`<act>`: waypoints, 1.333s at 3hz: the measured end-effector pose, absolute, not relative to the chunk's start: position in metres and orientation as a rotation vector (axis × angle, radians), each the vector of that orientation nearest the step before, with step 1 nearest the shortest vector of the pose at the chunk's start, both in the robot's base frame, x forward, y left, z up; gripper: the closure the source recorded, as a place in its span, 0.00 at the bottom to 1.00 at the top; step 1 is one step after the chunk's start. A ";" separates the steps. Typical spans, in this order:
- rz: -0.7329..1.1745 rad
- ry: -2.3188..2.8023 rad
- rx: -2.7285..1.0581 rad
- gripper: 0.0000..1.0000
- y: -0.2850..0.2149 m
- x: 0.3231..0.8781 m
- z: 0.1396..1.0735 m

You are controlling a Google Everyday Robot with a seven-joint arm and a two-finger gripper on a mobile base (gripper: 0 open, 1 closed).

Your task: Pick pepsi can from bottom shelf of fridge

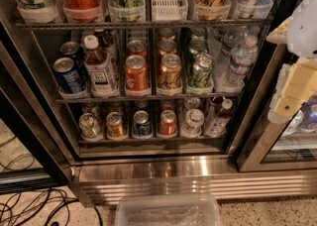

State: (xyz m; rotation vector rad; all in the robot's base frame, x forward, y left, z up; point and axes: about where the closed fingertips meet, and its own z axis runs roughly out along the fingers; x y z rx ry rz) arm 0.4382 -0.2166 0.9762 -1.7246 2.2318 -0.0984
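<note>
The fridge [198, 170] stands open in front of me, with its steel base panel below. On the bottom shelf [148, 141] the pepsi can [142, 124] stands upright in the front row, blue with a silver top. It sits between a gold-orange can [115, 125] on its left and a red can [167, 123] on its right. My gripper [283, 105], cream and white, hangs at the right edge of the view. It is outside the shelves, in front of the right door frame, well right of the pepsi can and slightly above it. It holds nothing that I can see.
The middle rack holds two blue cans [68, 75], a bottle [99, 66], red, orange and green cans, and water bottles [237, 61]. A clear plastic bin [168, 211] lies on the floor below the fridge. Cables [29, 205] lie at the lower left. The open door frame [25, 136] is on the left.
</note>
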 end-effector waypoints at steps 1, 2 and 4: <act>-0.099 2.232 -1.725 0.00 -0.217 0.438 0.976; -0.121 2.224 -1.718 0.00 -0.213 0.438 0.964; 0.039 2.177 -1.731 0.00 -0.178 0.431 0.843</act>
